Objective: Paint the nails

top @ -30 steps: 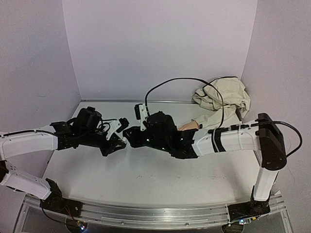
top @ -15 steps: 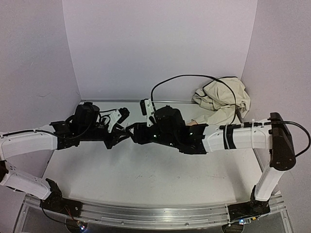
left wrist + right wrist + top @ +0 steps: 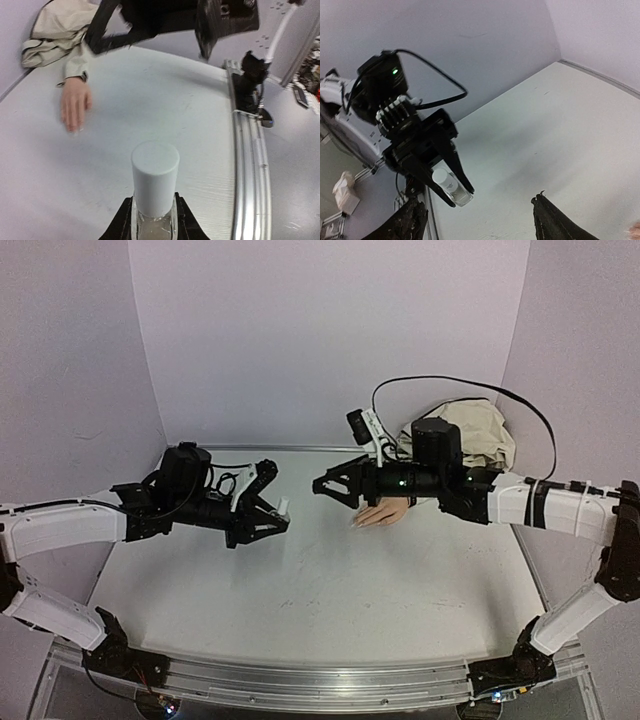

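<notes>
Currently the left end effector (image 3: 270,521) is clamping tight on a small whitish bottle (image 3: 155,172), the bottle's white cap (image 3: 155,159) jutting up above the fingertips toward the top of the top view; the right end effector (image 3: 335,485) is standing wide open and holding nothing, facing the bottle across an open gap at the middle of that view. The mannequin hand (image 3: 383,514) is lying, seemingly palm-down, on the surface (image 3: 300,610) at centre-right of the top view, just below the right end effector; its beige sleeve (image 3: 465,440) is trailing away to the upper right, so its long axis is running from upper right to lower left, with the nails (image 3: 74,126) at the lower-left end, pointing roughly toward the left arm. The nails look pale, with no paint to be seen on them. The right arm is plainly the nearer of the two, hanging almost over the knuckles, while the bottle is sitting well apart to the left; the cap looks closed, so the next move probably turns on lining the open fingers up with the bottle's axis before anything is reaching the fingertips.
</notes>
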Action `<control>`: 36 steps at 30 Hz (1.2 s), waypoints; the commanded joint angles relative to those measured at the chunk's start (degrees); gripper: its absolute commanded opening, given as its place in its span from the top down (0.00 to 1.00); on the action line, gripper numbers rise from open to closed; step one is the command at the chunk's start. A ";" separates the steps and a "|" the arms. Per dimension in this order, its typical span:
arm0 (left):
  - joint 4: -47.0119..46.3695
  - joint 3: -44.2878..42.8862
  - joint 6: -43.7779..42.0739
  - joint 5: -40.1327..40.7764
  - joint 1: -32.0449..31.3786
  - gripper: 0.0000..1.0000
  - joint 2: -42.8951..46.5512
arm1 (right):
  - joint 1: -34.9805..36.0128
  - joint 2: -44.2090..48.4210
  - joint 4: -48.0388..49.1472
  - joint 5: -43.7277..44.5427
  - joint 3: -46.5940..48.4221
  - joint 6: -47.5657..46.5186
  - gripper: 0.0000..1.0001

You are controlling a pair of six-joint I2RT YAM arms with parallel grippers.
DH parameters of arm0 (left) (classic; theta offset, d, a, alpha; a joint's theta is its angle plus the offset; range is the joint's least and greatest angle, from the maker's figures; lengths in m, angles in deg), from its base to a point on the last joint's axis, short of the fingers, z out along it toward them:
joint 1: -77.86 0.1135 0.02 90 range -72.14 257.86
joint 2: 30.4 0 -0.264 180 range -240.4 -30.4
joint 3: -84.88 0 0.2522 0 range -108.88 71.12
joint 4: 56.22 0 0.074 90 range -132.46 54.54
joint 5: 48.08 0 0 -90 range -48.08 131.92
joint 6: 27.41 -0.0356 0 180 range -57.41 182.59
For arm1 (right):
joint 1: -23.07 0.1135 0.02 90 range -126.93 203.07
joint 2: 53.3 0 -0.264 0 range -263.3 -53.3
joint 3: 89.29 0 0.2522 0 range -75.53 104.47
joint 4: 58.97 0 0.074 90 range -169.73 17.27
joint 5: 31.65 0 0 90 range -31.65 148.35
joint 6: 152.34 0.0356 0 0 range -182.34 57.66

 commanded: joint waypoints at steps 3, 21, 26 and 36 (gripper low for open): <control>-3.69 -6.11 4.39 -26.67 -0.03 1.00 -5.39 | 0.63 -3.89 3.89 -27.72 3.96 -6.14 0.30; -3.69 -7.42 6.22 -33.25 -0.12 1.00 -8.17 | 2.72 -13.23 4.27 -37.60 12.75 -7.64 0.70; -3.69 -7.35 6.20 -33.19 -0.11 1.00 -8.09 | 3.26 -14.18 4.32 -38.68 13.20 -7.45 0.75; -3.69 -7.01 5.56 -31.92 -0.12 1.00 -7.19 | 3.65 -14.89 4.36 -38.06 12.94 -7.41 0.82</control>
